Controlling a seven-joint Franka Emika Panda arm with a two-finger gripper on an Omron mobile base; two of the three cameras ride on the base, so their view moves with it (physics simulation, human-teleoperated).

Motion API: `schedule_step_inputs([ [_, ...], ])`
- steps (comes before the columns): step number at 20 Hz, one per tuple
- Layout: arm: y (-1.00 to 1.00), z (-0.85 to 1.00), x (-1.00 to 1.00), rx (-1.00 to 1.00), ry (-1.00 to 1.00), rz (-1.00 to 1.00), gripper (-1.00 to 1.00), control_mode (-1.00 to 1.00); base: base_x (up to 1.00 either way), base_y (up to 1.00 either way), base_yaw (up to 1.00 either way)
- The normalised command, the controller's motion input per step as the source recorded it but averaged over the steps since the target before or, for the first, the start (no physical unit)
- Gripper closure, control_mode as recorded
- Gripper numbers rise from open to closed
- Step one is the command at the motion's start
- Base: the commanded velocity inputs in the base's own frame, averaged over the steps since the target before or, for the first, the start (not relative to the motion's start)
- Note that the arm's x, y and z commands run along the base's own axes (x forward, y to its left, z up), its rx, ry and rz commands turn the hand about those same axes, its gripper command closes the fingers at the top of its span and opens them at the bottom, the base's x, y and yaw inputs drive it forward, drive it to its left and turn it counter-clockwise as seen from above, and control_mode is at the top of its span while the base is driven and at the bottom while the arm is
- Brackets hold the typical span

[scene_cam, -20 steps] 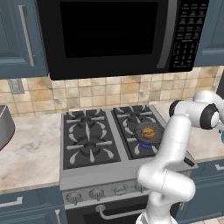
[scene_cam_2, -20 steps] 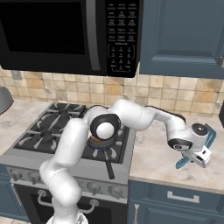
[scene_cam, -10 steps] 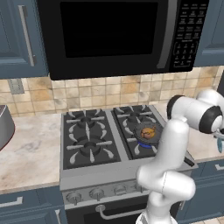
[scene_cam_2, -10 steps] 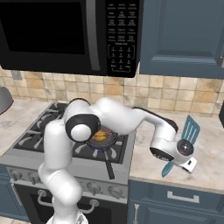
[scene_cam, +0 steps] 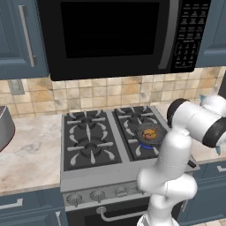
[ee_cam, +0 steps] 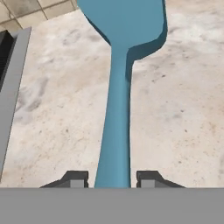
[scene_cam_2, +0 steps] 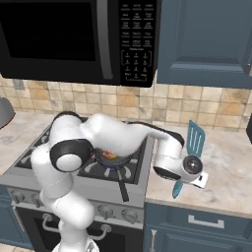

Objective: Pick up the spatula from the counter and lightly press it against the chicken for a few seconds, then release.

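Observation:
My gripper (ee_cam: pixel 112 179) is shut on the blue spatula (ee_cam: pixel 116 109), its fingertips (ee_cam: pixel 75 177) on either side of the handle. In the right base view the spatula (scene_cam_2: pixel 195 139) is held above the counter (scene_cam_2: pixel 224 170) right of the stove, blade up and handle end down, with the gripper (scene_cam_2: pixel 190 166) around its middle. The browned chicken (scene_cam_2: pixel 110 156) lies in a small dark pan (scene_cam_2: pixel 119 159) on the front right burner, to the left of the spatula. From the left base the chicken (scene_cam: pixel 150 133) sits in the pan just left of my arm.
The stove (scene_cam: pixel 90 141) has four grated burners, and the pan's handle (scene_cam_2: pixel 122 188) points toward the stove's front edge. A black microwave (scene_cam_2: pixel 74 39) hangs low over the stove. A grey pot (scene_cam: pixel 4 128) stands on the far left counter. Blue cabinets are above the right counter.
The hand has swung left toward the stove and turned, so the spatula now stands blade up above the counter. The grip on its handle has held.

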Motion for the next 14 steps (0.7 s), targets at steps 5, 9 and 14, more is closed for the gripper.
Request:
schedule_step_inputs([
  [5, 0.05, 0.41, -0.39, -0.13, 0.0, 0.17, 1.0, -1.0, 0.0, 0.0, 0.0],
  [9, 0.13, 0.3, -0.48, -0.16, 0.0, 0.19, 1.0, -1.0, 0.0, 0.0, 0.0],
  [14, 0.27, 0.35, -0.5, -0.19, -0.01, 0.14, 1.0, -1.0, 0.0, 0.0, 0.0],
])
